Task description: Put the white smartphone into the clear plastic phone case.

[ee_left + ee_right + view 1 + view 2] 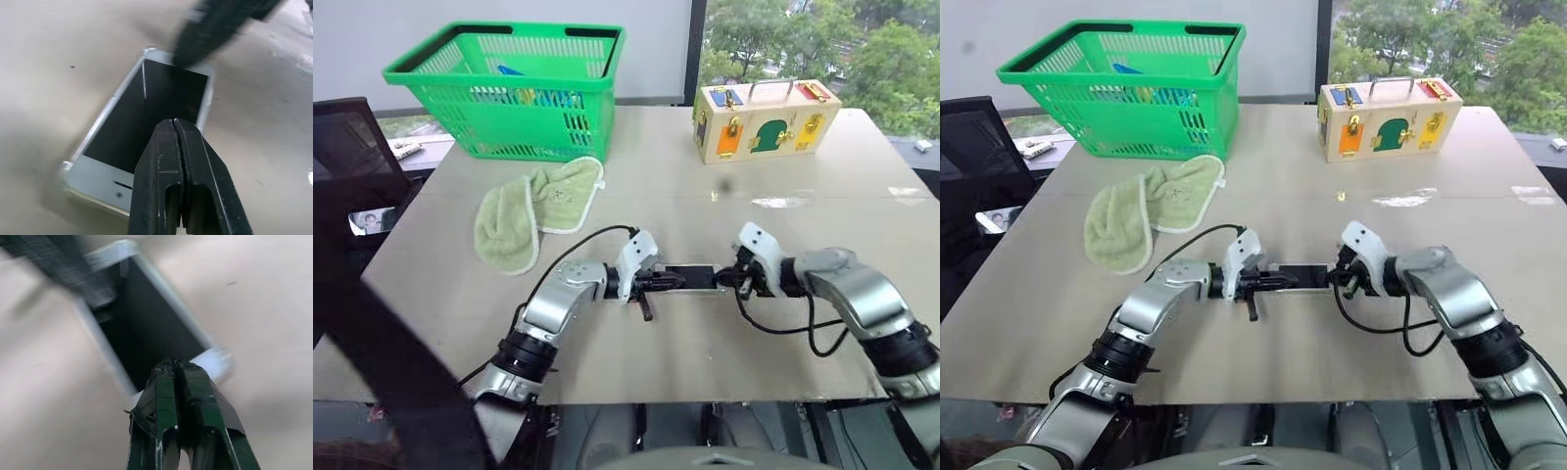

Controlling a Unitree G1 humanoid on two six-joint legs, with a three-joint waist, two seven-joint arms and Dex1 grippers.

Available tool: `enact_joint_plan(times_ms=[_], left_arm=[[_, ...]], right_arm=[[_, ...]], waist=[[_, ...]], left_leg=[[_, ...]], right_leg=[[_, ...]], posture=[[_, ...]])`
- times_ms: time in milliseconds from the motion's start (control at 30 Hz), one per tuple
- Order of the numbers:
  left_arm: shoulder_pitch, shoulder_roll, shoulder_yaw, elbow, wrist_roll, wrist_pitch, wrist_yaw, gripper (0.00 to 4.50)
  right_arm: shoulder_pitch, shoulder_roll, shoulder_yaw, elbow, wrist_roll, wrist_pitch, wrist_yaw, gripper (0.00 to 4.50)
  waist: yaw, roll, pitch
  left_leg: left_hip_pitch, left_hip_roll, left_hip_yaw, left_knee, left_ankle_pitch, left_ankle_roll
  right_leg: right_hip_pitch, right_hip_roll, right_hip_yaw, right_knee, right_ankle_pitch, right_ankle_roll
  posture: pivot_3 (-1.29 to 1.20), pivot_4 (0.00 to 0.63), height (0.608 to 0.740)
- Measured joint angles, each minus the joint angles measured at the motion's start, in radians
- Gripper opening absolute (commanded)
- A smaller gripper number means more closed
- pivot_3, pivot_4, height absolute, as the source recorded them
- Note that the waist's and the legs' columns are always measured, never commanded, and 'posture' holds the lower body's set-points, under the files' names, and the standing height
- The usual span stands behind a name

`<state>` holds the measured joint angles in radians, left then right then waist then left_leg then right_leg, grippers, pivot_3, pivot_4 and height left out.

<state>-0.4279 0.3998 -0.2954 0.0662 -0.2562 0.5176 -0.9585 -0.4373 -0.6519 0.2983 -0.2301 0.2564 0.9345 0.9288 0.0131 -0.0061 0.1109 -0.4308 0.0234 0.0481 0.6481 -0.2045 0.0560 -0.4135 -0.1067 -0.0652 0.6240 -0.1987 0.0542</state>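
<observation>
The white smartphone [693, 277] lies flat, black screen up, near the table's front middle, between my two grippers. My left gripper [668, 281] is shut, and its fingertips [174, 125] hover over the screen near the phone's left end. From the other side my right gripper [722, 278] is shut too, with its tip [172, 364] at the phone's right end. A thin glossy rim [98, 129] runs along the phone's long edge. Whether that rim is the clear plastic phone case I cannot tell.
A pale green towel [538, 211] lies behind and to the left of the phone. A green basket [509, 88] stands at the back left and a wooden latch box [764, 119] at the back right. The table's front edge [705, 397] is close below the arms.
</observation>
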Motion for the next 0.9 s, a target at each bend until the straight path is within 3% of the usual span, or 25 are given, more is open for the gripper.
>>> enact_joint_plan(times_ms=[167, 400, 600, 667, 700, 733, 900], left_arm=[[-0.003, -0.002, -0.003, 0.004, 0.000, 0.010, 0.001, 0.02], [0.009, 0.001, -0.006, 0.005, 0.004, 0.027, 0.008, 0.02], [0.048, -0.009, 0.036, -0.020, -0.005, -0.032, 0.035, 0.02], [0.062, -0.025, 0.081, -0.020, -0.019, -0.051, 0.066, 0.54], [0.063, -0.048, 0.121, -0.023, -0.034, -0.063, 0.091, 0.84], [0.063, -0.060, 0.159, -0.041, -0.057, -0.070, 0.112, 1.27], [0.070, -0.052, 0.263, -0.138, -0.140, -0.061, 0.128, 3.70]], right_arm=[[-0.044, -0.012, 0.081, 0.030, -0.033, -0.015, 0.013, 0.00], [-0.136, 0.009, 0.166, 0.158, -0.133, -0.077, 0.014, 0.00], [0.063, 0.103, -0.043, 0.108, -0.077, -0.247, -0.064, 0.00], [0.124, 0.149, -0.105, 0.091, -0.040, -0.317, -0.079, 0.00], [0.155, 0.173, -0.134, 0.083, -0.019, -0.347, -0.091, 0.60], [0.176, 0.192, -0.159, 0.070, 0.001, -0.369, -0.101, 0.85], [0.198, 0.174, -0.276, -0.039, 0.034, -0.402, -0.157, 3.36]], waist=[[-0.001, -0.001, 0.003], [0.000, -0.014, -0.006], [-0.003, -0.008, 0.004], [-0.006, -0.003, 0.017], [-0.005, -0.001, 0.024], [-0.005, -0.001, 0.034], [0.002, -0.002, 0.040]], left_leg=[[0.001, 0.001, -0.001, -0.002, 0.000, 0.000], [0.005, 0.002, -0.002, -0.001, -0.001, -0.002], [0.000, 0.003, -0.001, -0.002, -0.001, -0.002], [-0.001, 0.003, -0.001, -0.003, -0.001, -0.002], [-0.002, 0.002, 0.000, -0.004, -0.001, -0.002], [-0.004, 0.001, 0.000, -0.004, -0.001, -0.002], [-0.012, -0.002, 0.000, -0.005, -0.001, -0.003]], right_leg=[[0.000, 0.005, -0.002, 0.000, -0.002, -0.002], [0.003, -0.003, -0.005, -0.001, -0.002, -0.002], [0.001, -0.013, -0.012, -0.008, -0.002, -0.002], [-0.002, -0.014, -0.014, -0.007, -0.001, -0.001], [-0.003, -0.014, -0.015, -0.006, -0.001, -0.001], [-0.007, -0.015, -0.017, -0.003, 0.001, -0.001], [-0.015, -0.005, -0.020, 0.001, 0.005, 0.003]], posture=[[0.00, 0.150, 0.740], [0.00, 0.150, 0.740], [0.00, 0.150, 0.740], [0.00, 0.150, 0.740], [0.00, 0.150, 0.740], [0.00, 0.150, 0.740], [0.00, 0.150, 0.740]])
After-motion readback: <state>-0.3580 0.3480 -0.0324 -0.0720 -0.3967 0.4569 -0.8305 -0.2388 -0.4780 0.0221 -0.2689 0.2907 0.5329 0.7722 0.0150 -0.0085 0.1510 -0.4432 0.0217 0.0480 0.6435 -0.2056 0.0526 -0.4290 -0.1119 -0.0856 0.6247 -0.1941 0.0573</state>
